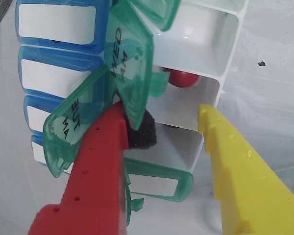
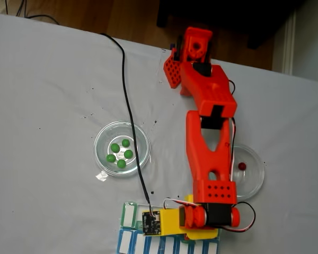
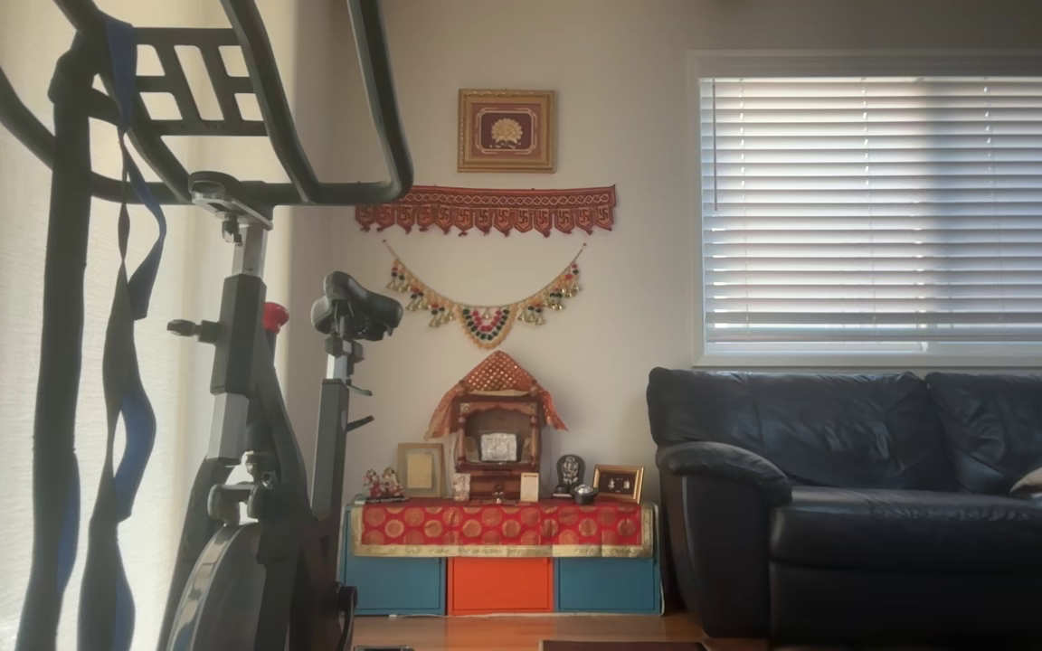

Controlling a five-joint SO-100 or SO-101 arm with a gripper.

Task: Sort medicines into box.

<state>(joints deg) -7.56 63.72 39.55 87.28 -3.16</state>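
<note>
In the wrist view my gripper (image 1: pixel 162 115) is open at the box (image 1: pixel 213 93), its red finger (image 1: pixel 100 166) among the raised green lids (image 1: pixel 130 63) and its yellow finger (image 1: pixel 240 166) outside the white wall. A black foam block sits between the fingers. A red medicine (image 1: pixel 182 77) lies in a white compartment just beyond the fingertips. In the fixed view the red arm (image 2: pixel 209 153) reaches down over the box (image 2: pixel 130 217) at the table's bottom edge. Several green medicines (image 2: pixel 121 153) lie in the left glass dish (image 2: pixel 103 138), and one red medicine (image 2: pixel 241 166) lies in the right dish (image 2: pixel 257 174).
A black cable (image 2: pixel 126 100) runs across the white table and over the left dish to a small board (image 2: pixel 150 222) on the arm's wrist. The blue lid row (image 1: pixel 59 22) lies shut beside the green lids. The other view shows a living room with a sofa (image 3: pixel 874 506).
</note>
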